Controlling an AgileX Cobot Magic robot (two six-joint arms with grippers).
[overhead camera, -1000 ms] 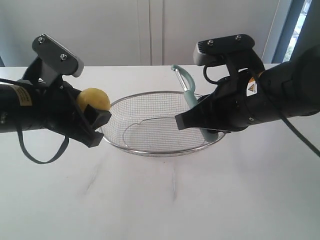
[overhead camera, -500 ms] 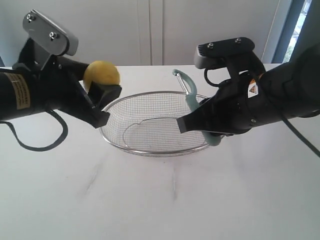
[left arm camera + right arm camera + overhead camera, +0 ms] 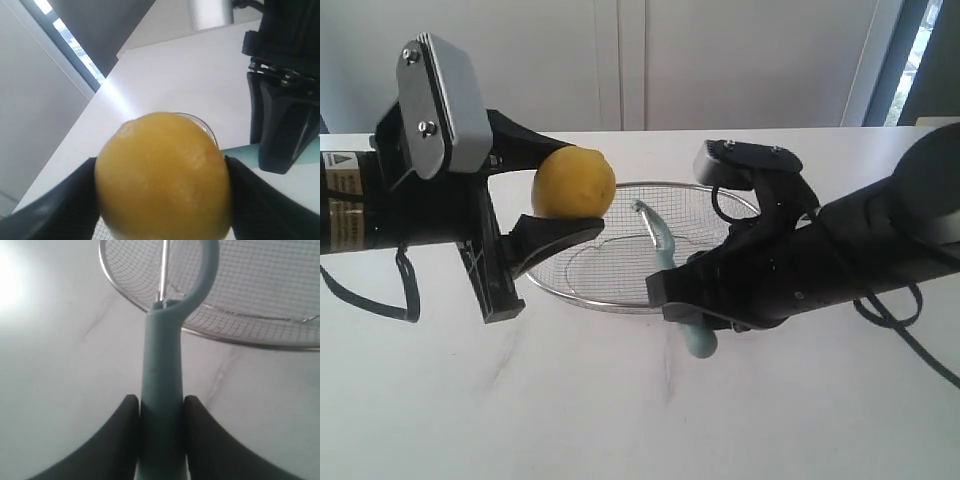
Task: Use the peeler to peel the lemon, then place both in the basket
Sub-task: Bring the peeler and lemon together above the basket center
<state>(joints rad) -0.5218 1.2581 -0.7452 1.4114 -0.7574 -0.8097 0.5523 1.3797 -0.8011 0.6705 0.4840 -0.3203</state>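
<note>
Left gripper (image 3: 565,186): opened to the width of the lemon (image 3: 574,182) and clamped on it. One dark finger (image 3: 55,210) presses each side of the fruit in the left wrist view.

Lemon: held in the air off the white table (image 3: 620,410). In the exterior view it sits at about 10 o'clock from the centre of the basket (image 3: 600,300), above the rim. The skin that faces the cameras is smooth, whole and yellow.

Right gripper (image 3: 682,295): nearly closed, with both fingers pinching the teal handle of the peeler (image 3: 665,255). The right wrist view shows the handle wedged tight between the two black fingertips (image 3: 131,412).

Peeler: tilted, with the butt of its handle at about 5 o'clock and its curved head at about 11 o'clock in the exterior view. The handle crosses the basket's near rim and the head with its metal blade lies over the mesh. It cannot be told whether the head touches the mesh.

Basket: resting on the table between the two arms. The right arm lies across its 4 o'clock side.

Lemon and peeler: apart, with the peeler head at about 4 o'clock from the fruit.
</note>
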